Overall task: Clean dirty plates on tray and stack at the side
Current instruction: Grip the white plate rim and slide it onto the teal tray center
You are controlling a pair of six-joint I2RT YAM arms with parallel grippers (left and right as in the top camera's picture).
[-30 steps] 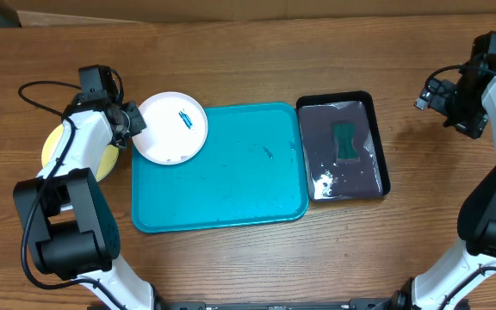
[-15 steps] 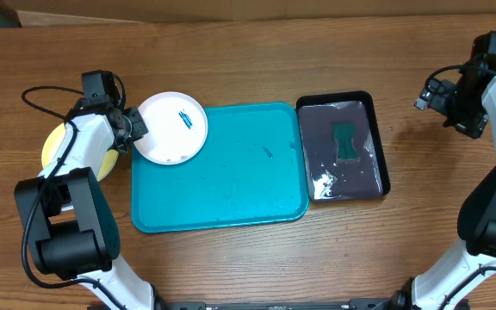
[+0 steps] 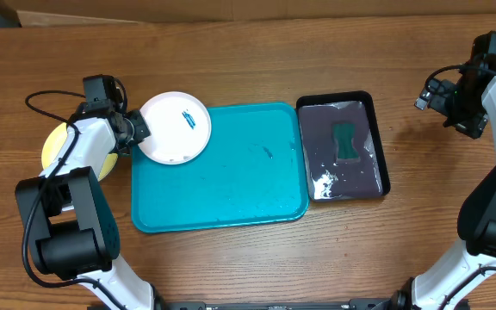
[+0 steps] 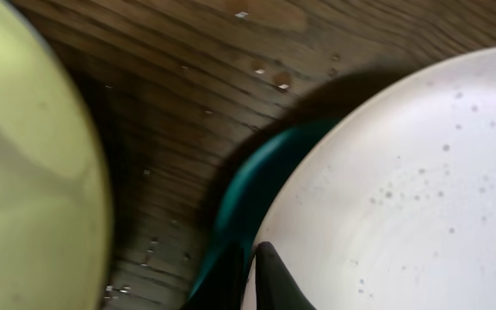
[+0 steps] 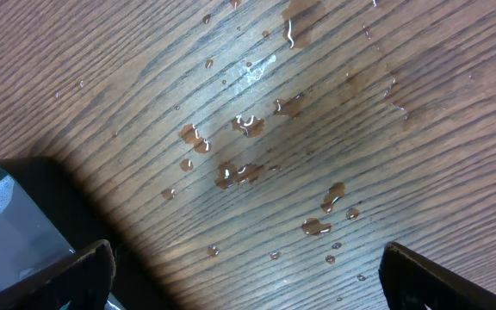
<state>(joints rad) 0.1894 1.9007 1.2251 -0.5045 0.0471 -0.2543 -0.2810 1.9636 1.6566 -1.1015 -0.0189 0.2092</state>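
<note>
**Overhead and wrist views.** Left tool (image 3: 134, 129) is clenched on the left rim of the white plate (image 3: 175, 131), which overlaps the far-left corner of the teal tray (image 3: 231, 194). Blue-green smears (image 3: 186, 119) mark the plate's face. The yellow plate (image 3: 55, 145) lies on the counter (image 3: 257, 52) just beside. Right tool (image 5: 248, 263) hangs released, well apart. Advisable: keep the rim grip firm and the plate level so the green sponge (image 3: 344, 140) can wipe it.

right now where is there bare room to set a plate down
Most of the teal tray is bare, from the white plate at its far-left corner to the black tray. The wood between black tray and right gripper is free but wet. Crowded at left: yellow plate, left gripper, white plate.
</note>
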